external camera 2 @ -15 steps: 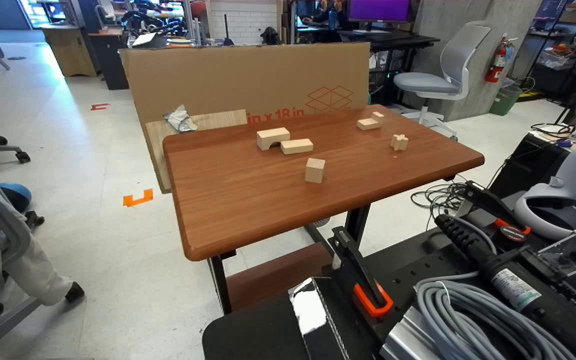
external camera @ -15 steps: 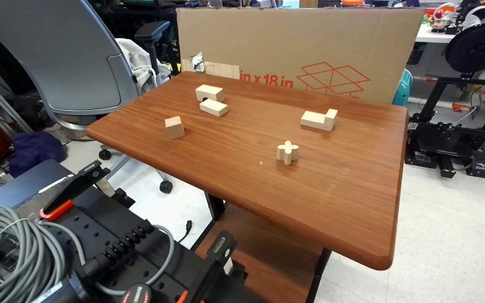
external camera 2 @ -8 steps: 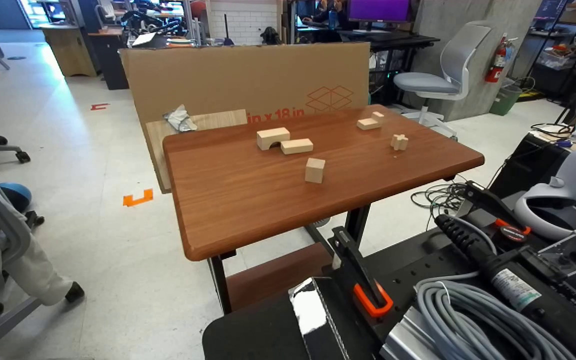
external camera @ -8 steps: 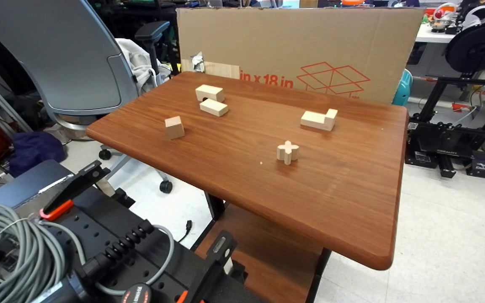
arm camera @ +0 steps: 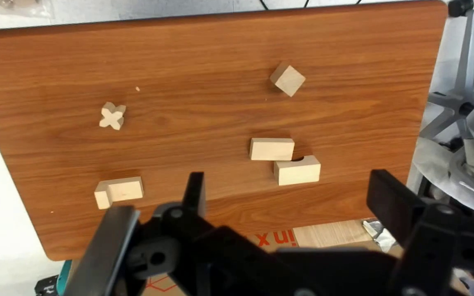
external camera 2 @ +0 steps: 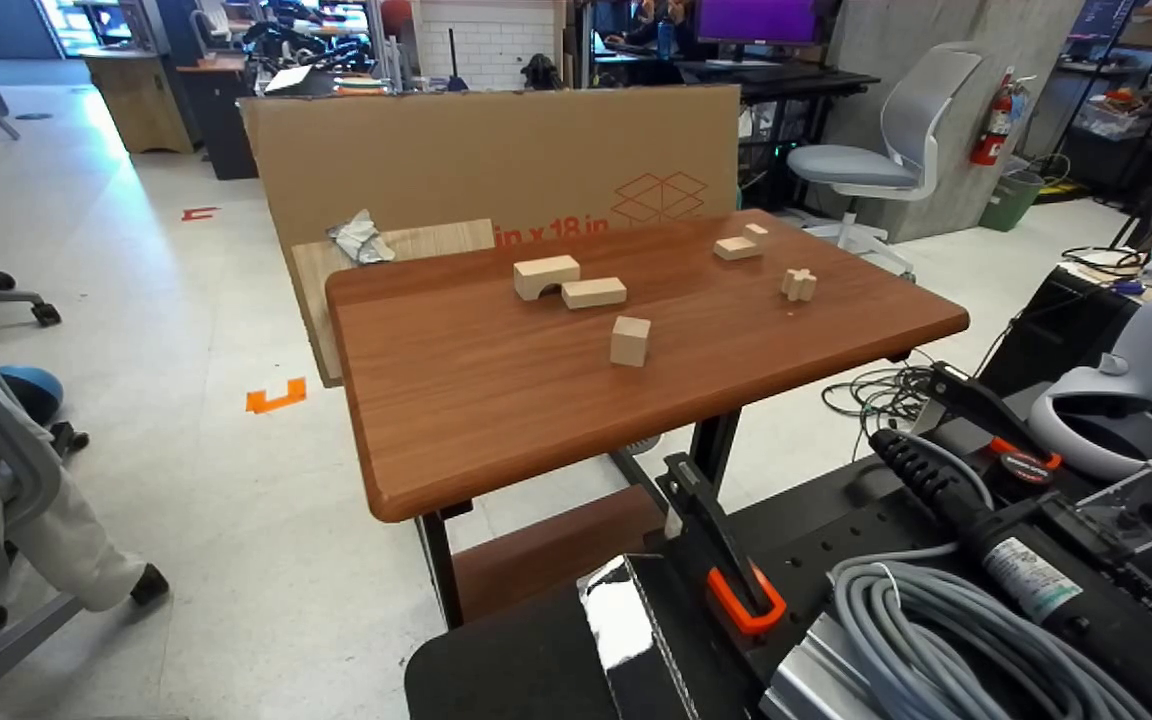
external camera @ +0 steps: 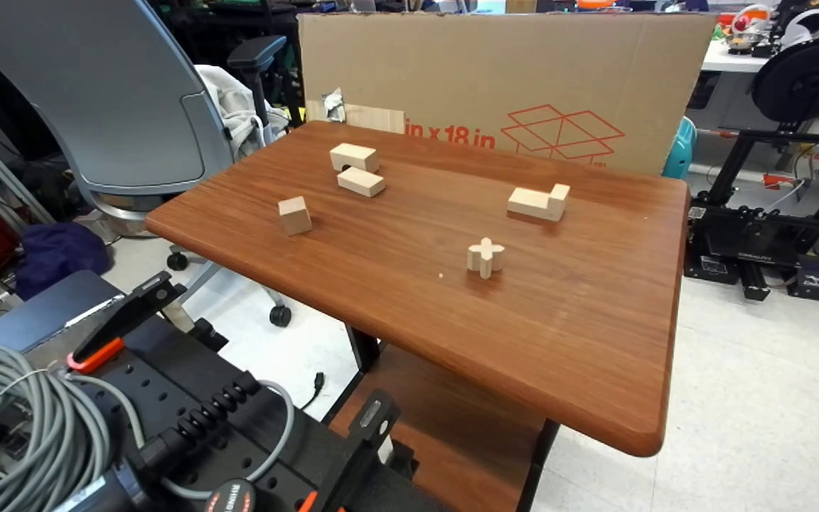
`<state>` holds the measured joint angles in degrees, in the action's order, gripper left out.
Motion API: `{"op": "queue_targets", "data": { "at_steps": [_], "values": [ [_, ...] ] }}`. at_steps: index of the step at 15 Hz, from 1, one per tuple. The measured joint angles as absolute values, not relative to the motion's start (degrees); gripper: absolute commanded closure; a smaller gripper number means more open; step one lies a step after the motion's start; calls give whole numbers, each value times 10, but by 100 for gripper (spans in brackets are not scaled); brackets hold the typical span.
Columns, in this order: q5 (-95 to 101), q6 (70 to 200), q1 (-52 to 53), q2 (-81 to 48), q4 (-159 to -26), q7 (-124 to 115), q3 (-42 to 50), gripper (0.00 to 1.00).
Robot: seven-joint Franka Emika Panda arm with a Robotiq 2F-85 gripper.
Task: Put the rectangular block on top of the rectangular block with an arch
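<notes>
While the plain oblong block of pale wood [arm camera: 272,149] lay mid-frame in the wrist view on a brown wood-grain tabletop [arm camera: 196,78], the pale wooden block with an arched cutout [arm camera: 298,172] sat just to its lower right. At the bottom, the black gripper [arm camera: 287,181] stood spread.

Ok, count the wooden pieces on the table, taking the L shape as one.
5, in the wrist view: cross-shaped piece at left, L shape below it; cube right of center, with rectangular block, then arched block, below it. None seems hidden.
</notes>
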<state>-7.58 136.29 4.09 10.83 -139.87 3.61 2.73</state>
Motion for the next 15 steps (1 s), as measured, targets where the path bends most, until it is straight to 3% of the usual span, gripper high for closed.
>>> {"op": "queue_targets", "data": {
  "at_steps": [7, 15],
  "values": [
    [-73, 1426, 41, -59, -1304, -31, -13, 0],
    [-38, 1486, 49, -165, -1271, -50, -19, 0]
  ]
}}
